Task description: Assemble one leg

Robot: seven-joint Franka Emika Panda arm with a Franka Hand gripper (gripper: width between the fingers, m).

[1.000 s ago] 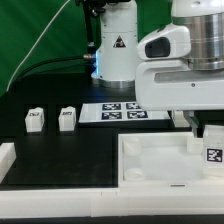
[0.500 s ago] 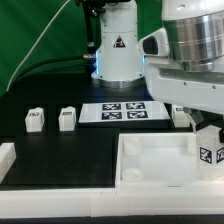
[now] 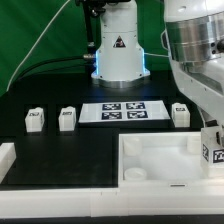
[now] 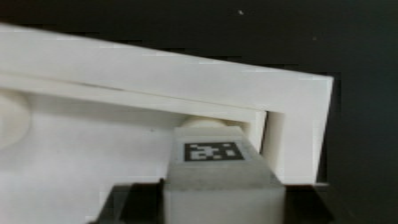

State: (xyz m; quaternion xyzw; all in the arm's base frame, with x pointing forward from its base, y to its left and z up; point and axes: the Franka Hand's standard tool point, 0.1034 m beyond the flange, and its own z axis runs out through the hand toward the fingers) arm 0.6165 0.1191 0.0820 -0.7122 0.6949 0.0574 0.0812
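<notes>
We hold the small white plastic cube-like leg [image 4: 215, 160] with its black-and-white tag between our fingers [image 4: 134, 203], which sit closed against its two sides. It hangs upright directly below the wrist, over the near corner on the exterior view's right of the large white square tray-like part [image 3: 150, 160]. In the wrist view the leg stands just inside that corner's raised rim [image 4: 299, 120], near a rounded socket [image 4: 208, 125]. We judge the coming move to be opening the fingers, letting go of the leg where it stands.
</notes>
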